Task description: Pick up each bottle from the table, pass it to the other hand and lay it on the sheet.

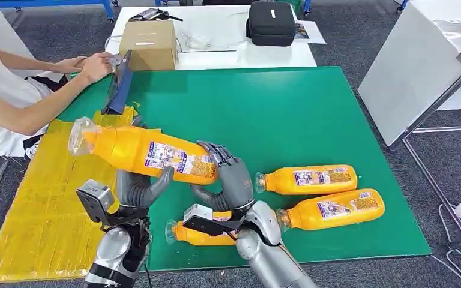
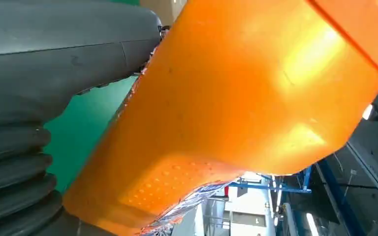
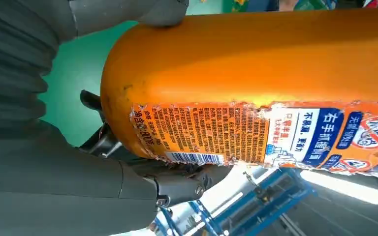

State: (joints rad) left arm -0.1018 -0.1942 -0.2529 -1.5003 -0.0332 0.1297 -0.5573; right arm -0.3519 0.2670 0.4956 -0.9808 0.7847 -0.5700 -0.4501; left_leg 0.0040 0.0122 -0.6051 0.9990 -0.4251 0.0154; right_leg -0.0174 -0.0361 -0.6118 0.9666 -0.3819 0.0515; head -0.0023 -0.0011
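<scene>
Held bottle (image 1: 147, 155) aloft, lying near-horizontal over boundary of green counter (image 1: 288, 114) and yellow sheet (image 1: 42, 198), cap toward sheet. Left hand (image 1: 137, 191) grasps it from below at mid-body, fingers wrapped. Right hand (image 1: 228, 177) grasps base end, fingers clasped on label. Three more bottles on counter: one (image 1: 309, 179) and another (image 1: 333, 209) right of right hand, third (image 1: 201, 235) beneath right wrist. Person's hand (image 1: 96, 65) at far-left counter edge.

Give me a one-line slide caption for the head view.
Mid-handover: left hand and right hand both grip one bottle above the green table; three bottles lie there.
</scene>
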